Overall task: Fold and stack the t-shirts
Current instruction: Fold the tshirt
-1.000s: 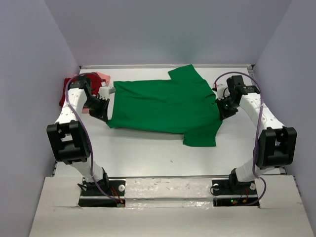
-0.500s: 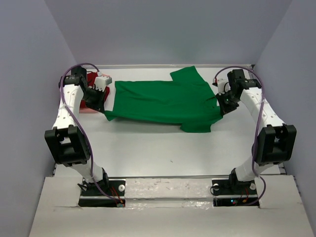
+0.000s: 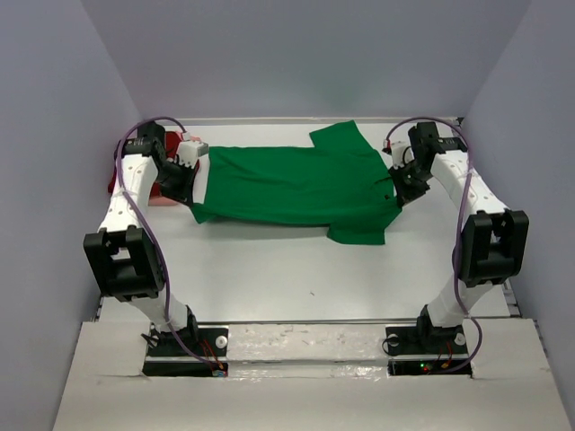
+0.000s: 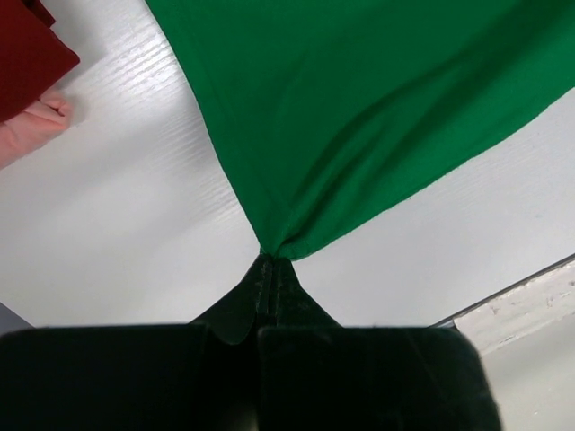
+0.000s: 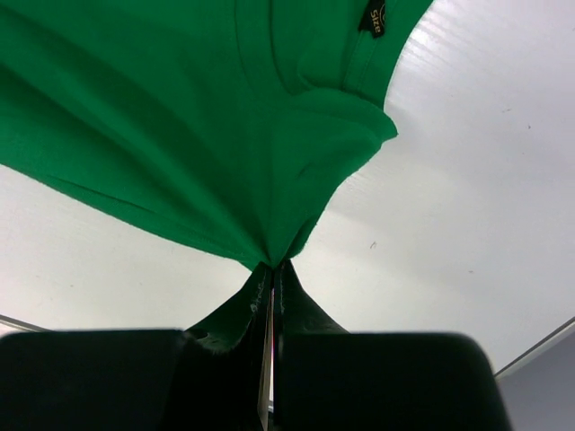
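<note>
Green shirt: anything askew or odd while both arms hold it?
Slightly. The green shirt is pinched to a point in the left gripper and right gripper, so it puckers at both ends rather than lying flat. Red shirt and pink shirt lie stacked at far left. No damage shows.

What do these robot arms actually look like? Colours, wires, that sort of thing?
The left arm and right arm are white segments linked by chunky black joint blocks. A purple cable loops along each. The left gripper and right gripper are black, with two tapering fingers.
</note>
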Robot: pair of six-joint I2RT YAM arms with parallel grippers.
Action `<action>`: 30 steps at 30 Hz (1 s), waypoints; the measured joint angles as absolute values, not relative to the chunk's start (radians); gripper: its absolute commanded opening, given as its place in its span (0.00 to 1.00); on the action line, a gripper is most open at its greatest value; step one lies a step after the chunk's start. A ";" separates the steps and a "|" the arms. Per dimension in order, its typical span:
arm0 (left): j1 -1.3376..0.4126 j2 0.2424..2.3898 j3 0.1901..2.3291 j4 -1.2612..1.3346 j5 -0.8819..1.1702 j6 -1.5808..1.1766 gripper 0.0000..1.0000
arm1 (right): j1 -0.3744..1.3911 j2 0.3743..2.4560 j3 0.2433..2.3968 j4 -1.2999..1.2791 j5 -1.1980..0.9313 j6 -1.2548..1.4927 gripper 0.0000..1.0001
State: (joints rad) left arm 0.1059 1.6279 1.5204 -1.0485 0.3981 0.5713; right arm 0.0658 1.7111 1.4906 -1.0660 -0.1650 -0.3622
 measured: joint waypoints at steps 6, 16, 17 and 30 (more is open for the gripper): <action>0.078 1.650 1.513 -1.013 0.380 0.546 0.00 | 0.066 1.748 1.518 -1.053 -0.170 -0.361 0.00; 0.015 1.763 1.519 -0.940 0.330 0.494 0.00 | 0.066 1.902 1.548 -1.023 -0.176 -0.347 0.00; 0.012 1.772 1.519 -0.932 0.324 0.489 0.00 | 0.066 1.909 1.553 -1.021 -0.176 -0.347 0.00; -0.071 1.822 1.521 -0.851 0.241 0.446 0.00 | 0.066 2.027 1.663 -1.008 -0.176 -0.337 0.00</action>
